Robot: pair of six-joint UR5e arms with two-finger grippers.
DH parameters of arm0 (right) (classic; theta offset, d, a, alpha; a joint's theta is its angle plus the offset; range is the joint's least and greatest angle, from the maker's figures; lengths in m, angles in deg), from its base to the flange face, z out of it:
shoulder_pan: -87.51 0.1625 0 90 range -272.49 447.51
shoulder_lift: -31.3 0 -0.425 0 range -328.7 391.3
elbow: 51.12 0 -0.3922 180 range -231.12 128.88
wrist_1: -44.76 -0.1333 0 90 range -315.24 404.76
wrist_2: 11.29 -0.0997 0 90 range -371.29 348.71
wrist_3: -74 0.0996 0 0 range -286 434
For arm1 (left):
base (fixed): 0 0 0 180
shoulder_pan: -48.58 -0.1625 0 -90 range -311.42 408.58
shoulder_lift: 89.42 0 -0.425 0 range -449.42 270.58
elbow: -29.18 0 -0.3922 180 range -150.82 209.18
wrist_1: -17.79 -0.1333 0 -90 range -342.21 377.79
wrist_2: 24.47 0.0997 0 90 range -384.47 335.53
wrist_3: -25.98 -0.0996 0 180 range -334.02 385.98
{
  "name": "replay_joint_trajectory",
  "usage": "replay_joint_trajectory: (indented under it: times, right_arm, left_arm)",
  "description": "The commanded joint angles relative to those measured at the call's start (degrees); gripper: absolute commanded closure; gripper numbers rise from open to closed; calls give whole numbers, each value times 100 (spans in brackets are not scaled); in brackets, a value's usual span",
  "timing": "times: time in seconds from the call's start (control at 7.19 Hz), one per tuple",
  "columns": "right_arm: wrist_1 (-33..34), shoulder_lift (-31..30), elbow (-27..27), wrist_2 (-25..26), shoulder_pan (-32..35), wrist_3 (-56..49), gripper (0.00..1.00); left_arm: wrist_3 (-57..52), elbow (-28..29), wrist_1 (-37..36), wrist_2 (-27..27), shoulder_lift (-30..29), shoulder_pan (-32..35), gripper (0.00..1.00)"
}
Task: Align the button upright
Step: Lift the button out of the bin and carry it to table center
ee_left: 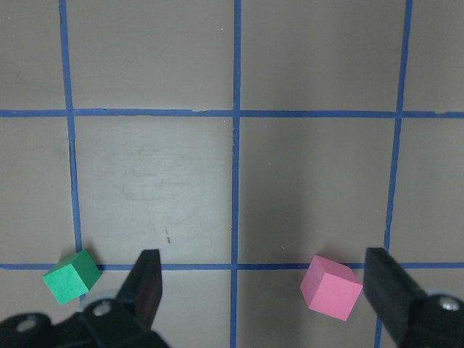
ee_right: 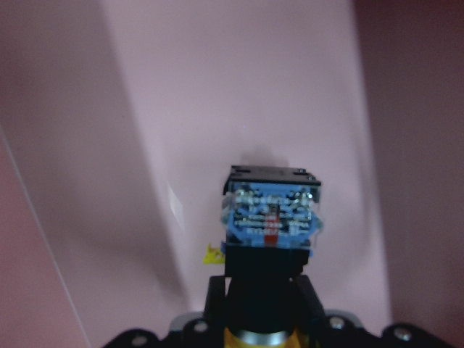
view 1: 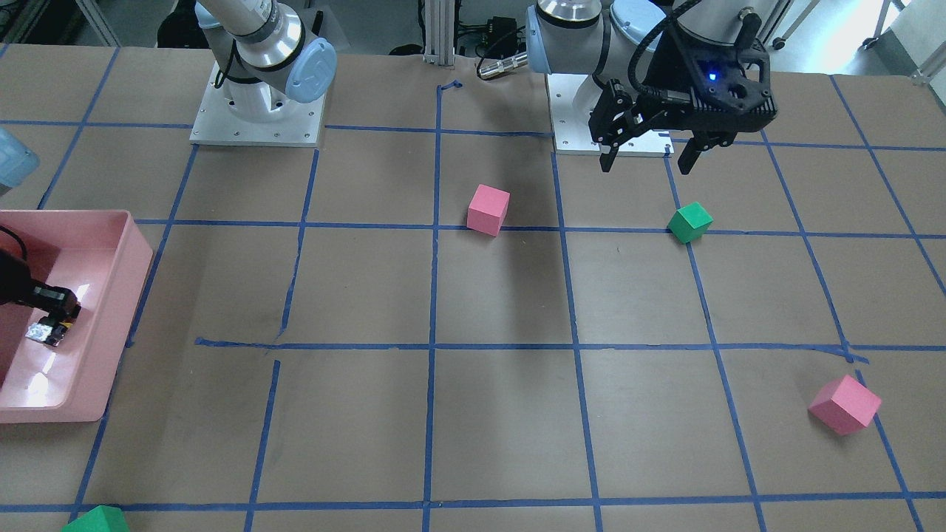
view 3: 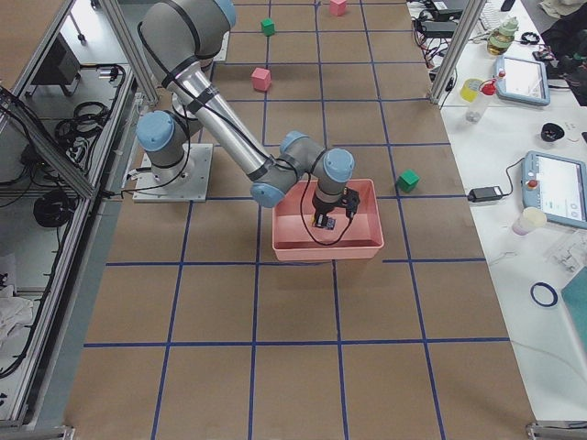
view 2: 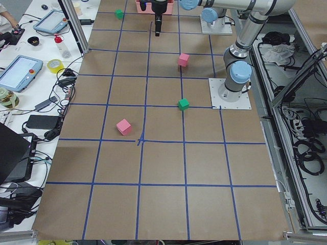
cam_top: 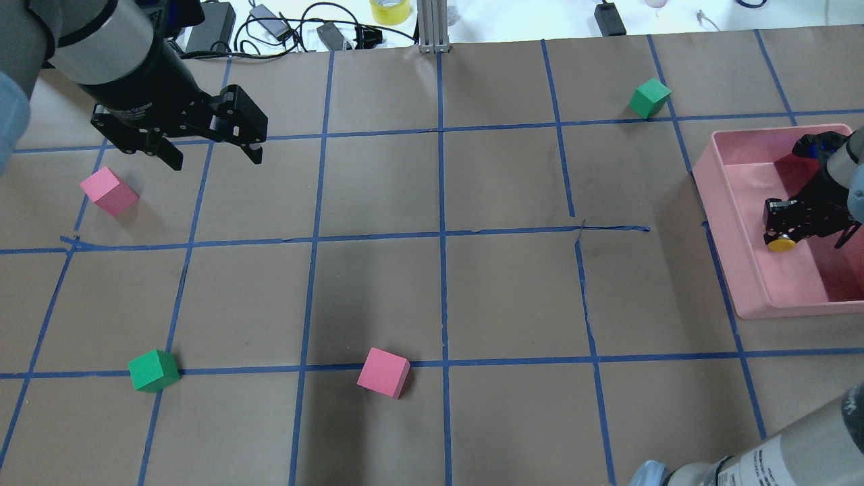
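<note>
The button (ee_right: 272, 214) is held inside the pink bin (cam_top: 727, 223). My right gripper (cam_top: 787, 233) is shut on its black neck. In the right wrist view the boxy contact block points sideways, toward the top of the picture, and the yellow cap (ee_right: 254, 338) sits at the bottom edge between the fingers. From overhead the yellow cap (cam_top: 781, 244) peeks out under the gripper. In the front-facing view the silvery block (view 1: 46, 332) shows just below the right gripper (view 1: 55, 307). My left gripper (cam_top: 209, 148) hangs open above the table, far from the bin, with nothing between its fingers (ee_left: 148, 283).
Two pink cubes (cam_top: 108, 191) (cam_top: 383, 372) and two green cubes (cam_top: 154, 370) (cam_top: 650, 97) lie scattered on the brown, blue-taped table. The bin's walls (view 1: 118, 295) close in around the right gripper. Cables and a tape roll (cam_top: 389, 10) lie beyond the far edge.
</note>
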Motion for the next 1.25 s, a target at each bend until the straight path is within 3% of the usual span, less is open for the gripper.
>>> replay_joint_trajectory:
  times: [0.0,0.42,0.83,1.11]
  right_arm:
    - [-110,-162,-232,-5,0,-3,100]
    - [-881,-715,-540,-40,9,-3,100]
    - [-1716,-892,-1180,-75,88,-3,100]
    - [-2332,-1006,-1585,20,821,267,100]
  left_arm:
    - [-1,-5,0,0,0,0,0]
    - [-1,-5,0,0,0,0,0]
    - [-1,4,0,0,0,0,0]
    - [-1,-5,0,0,0,0,0]
